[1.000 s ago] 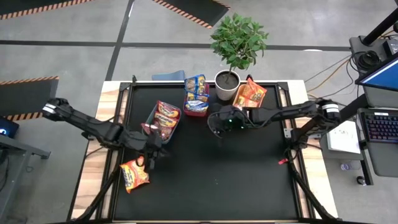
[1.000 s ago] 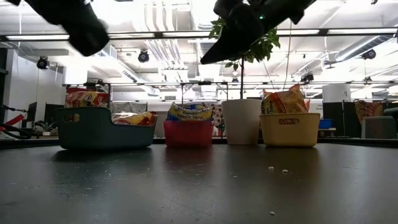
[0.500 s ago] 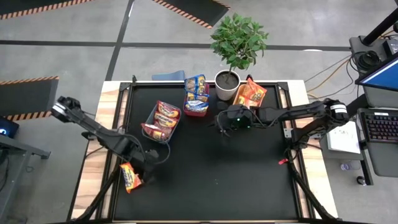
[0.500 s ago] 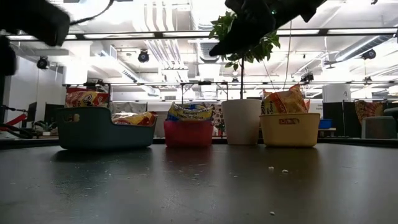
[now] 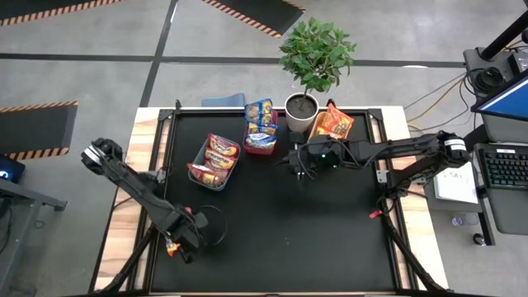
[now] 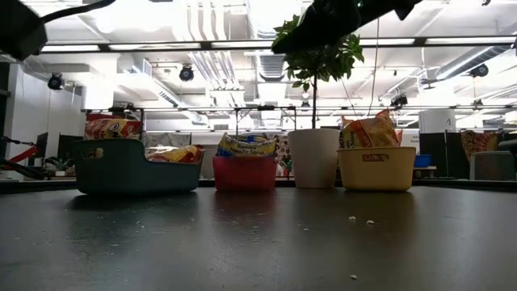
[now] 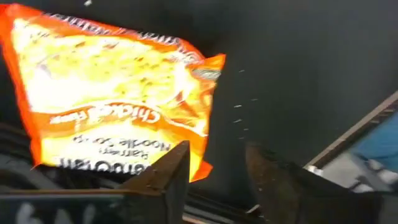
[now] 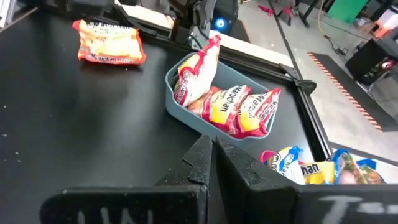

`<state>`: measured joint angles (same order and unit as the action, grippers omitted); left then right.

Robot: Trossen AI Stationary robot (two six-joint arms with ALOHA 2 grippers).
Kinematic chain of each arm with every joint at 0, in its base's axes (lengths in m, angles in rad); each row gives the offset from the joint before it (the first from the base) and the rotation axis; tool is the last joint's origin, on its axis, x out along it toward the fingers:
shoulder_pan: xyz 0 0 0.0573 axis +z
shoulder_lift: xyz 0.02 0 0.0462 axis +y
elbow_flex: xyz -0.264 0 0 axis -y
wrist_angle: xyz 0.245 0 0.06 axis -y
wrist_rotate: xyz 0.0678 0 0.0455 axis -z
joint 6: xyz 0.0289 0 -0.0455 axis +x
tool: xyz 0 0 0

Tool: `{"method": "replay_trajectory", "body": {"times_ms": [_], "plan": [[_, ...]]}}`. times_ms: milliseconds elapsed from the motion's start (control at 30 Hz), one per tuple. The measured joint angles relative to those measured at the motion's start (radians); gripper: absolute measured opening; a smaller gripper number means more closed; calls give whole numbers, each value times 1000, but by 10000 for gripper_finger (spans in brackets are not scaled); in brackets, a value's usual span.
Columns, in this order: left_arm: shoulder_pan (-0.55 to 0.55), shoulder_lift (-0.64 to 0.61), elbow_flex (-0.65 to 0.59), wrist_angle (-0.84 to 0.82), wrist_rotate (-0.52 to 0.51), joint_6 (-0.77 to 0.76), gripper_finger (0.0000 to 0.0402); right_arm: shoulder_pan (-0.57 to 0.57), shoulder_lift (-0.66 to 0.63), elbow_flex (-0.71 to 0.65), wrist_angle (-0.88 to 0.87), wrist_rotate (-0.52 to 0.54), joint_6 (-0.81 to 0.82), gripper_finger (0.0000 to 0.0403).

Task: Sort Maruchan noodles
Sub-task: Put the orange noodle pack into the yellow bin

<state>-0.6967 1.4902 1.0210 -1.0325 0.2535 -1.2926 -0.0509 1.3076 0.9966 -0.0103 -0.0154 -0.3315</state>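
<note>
Orange packet [image 5: 172, 245] is still at the mat's front-left edge, left gripper [image 5: 186, 244] with it. Its jaws are now parted and the packet [image 7: 112, 106] lies loose ahead of them, not yet grasped. It sits wrong for sorting, well apart from the teal bin [image 5: 216, 158]. Right gripper [image 5: 294, 159] is clenched, empty, mid-table near the pot [image 5: 300, 111]. Centre mat is open room.

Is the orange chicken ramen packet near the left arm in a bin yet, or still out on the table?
Out. The orange packet lies flat on the black table, beside the left end effector, apart from the teal bin of red packets.
</note>
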Motion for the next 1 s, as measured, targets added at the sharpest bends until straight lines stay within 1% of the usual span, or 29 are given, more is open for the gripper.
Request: {"method": "replay_trajectory", "body": {"times_ms": [133,267,400,533,733,833,933,1000], "plan": [[-24,64,21,-39,-6,17,176,0,-29,0,-19,0,17,13],[-41,128,41,-36,-9,65,189,0,-43,0,-27,-1,16,13],[-42,183,58,-34,-9,72,190,0,-43,0,-40,-1,15,13],[-42,220,58,-47,-37,68,190,0,-43,0,-37,-1,15,13],[-42,239,57,-80,-53,55,189,0,-43,0,-37,-1,17,13],[-43,246,51,-84,-93,53,189,0,-43,0,-37,0,25,13],[-44,259,49,-85,-129,62,182,0,-43,0,-37,0,36,13],[-44,264,49,-85,-130,79,170,0,-43,0,-37,0,38,13]]}}
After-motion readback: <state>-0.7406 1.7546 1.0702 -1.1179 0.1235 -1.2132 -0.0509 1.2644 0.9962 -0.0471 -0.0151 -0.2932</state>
